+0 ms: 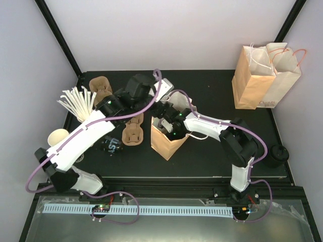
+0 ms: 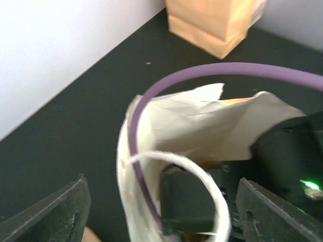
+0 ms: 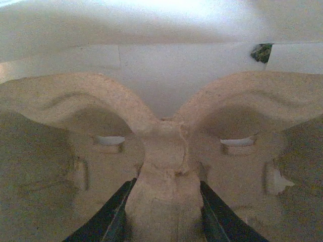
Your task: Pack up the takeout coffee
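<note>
- Brown paper bag is standing open in the middle of the black table, its inner walls showing pale.
- Right hand is reaching into the bag's mouth from the right. Its two dark fingers are set narrow and are pinching the middle ridge of a pulp cup carrier, which is sitting against the pale wall behind it.
- Left hand is hovering just beside the bag's rim on its far-left side, with its fingers spread wide and gripping nothing.
- Purple cable is arching across above the bag's rim.
- Takeout coffee is resting on the table to the left of the bag and apart from it. It is partly hidden beneath the left arm, so I cannot tell whether it is upright or tipped.
- Second carrier is lying between the coffee and the bag.
- Third carrier is lying farther off, to the bag's far left.
- Lidless white cup and a fan of white sticks are sitting left of the bag, beyond the coffee.
- Two more paper bags are standing well apart from the bag, to its far right.
</note>
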Motion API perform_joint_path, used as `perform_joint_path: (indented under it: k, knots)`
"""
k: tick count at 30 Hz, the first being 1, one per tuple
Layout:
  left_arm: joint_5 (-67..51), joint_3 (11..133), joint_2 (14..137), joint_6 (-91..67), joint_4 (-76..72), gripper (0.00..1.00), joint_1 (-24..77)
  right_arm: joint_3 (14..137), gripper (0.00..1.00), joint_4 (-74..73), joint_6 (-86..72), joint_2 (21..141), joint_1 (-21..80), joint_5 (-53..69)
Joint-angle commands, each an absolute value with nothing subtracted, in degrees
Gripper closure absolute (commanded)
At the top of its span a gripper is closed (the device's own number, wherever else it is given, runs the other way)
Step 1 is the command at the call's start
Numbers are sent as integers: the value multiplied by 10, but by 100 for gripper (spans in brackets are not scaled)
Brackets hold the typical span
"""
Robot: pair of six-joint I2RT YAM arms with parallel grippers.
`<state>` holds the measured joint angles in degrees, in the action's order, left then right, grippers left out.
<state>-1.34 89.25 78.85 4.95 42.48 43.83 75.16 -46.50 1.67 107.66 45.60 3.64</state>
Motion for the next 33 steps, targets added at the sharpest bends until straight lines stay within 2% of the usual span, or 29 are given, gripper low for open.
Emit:
perform_joint_path:
  k: [1,2,3,5,6,15,23,33]
  knots:
    - [159,964,844,87,478,27,460,758,70,-494,27,1088,454,44]
    - [170,979,854,86,486,36,461,759,70,-495,28,1088,454,43]
    - [175,995,862,85,495,50,461,760,70,-497,29,1089,454,42]
    - [181,1022,871,78,509,85,461,761,70,-500,30,1089,453,39]
    - [178,1031,872,77,513,96,462,761,70,-502,30,1090,454,38]
    - [183,1060,854,62,471,98,460,748,70,-505,38,1103,457,9]
    - [172,1083,877,57,492,98,449,724,69,-476,42,1152,462,7]
    - [84,1044,863,35,491,98,409,710,63,-388,33,1175,462,-7]
